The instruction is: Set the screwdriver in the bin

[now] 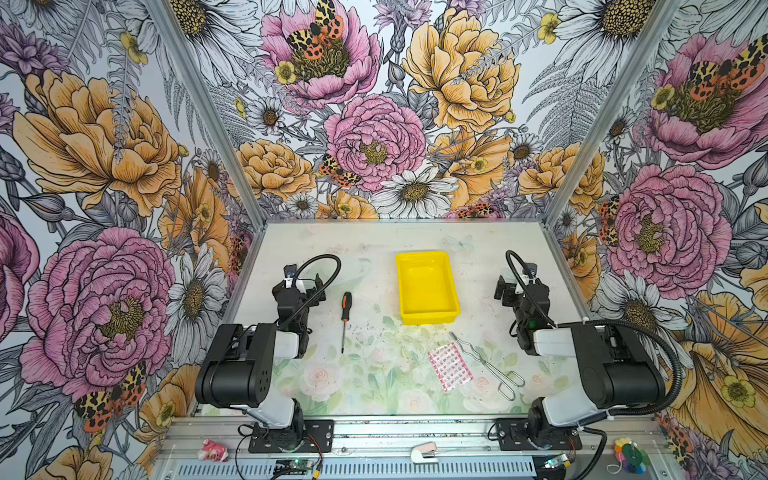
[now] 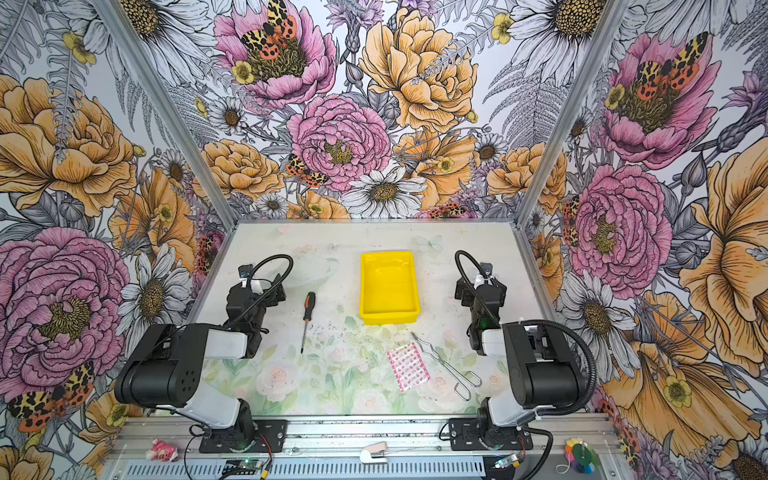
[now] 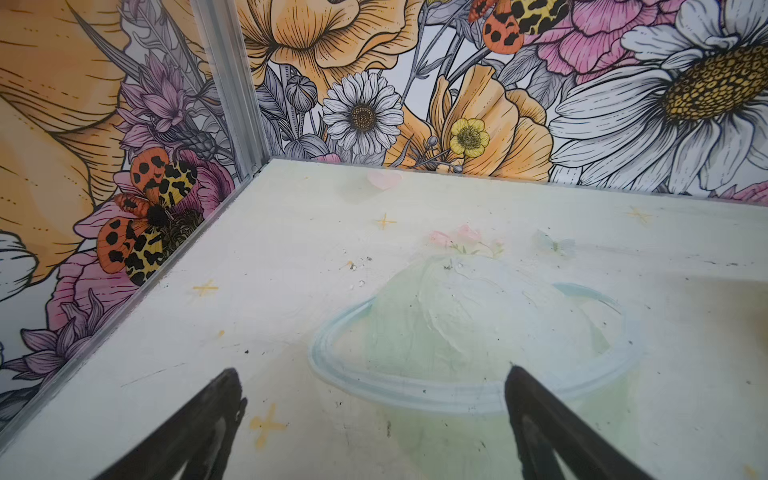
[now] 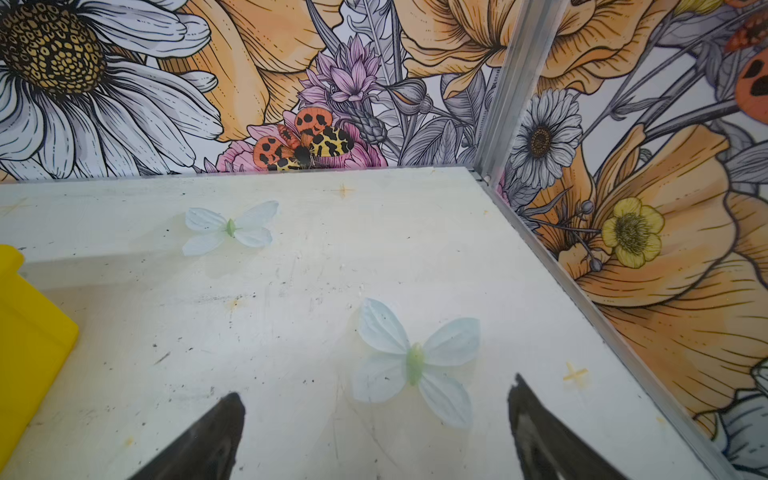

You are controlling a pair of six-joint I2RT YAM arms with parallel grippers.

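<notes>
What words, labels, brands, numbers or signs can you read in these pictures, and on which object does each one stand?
No readable text anywhere in these views.
Black-and-orange-handled screwdriver: no marking visible.
Bright yellow plastic bin: plain, no label.
Pink-and-white patterned flat packet: pattern only; any print is too small to read.
Silver wire tongs: none.

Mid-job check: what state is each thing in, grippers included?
bin: upright, empty
screwdriver: lying flat outside the bin, not held
wire tongs: lying flat, untouched
pink patterned packet: flat beside the wire tongs
left gripper: open, empty
right gripper: open, empty
</notes>
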